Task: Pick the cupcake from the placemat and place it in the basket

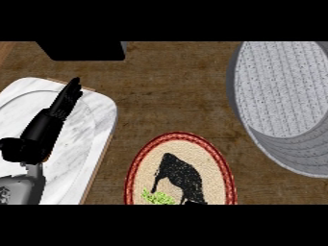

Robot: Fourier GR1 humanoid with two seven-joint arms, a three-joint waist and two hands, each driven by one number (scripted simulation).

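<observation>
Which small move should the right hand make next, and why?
Probably secure the cupcake before any lift. The right hand is out of view, and so is the cupcake; whether it holds it I cannot tell. The basket stands apart, upper right.

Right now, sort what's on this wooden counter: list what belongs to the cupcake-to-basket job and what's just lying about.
Job: oval woven placemat with red rim; cupcake, out of view; right hand, also out of view; round grey woven basket.
Lying about: white marble tray under the open black left hand; black box at the far edge.
</observation>
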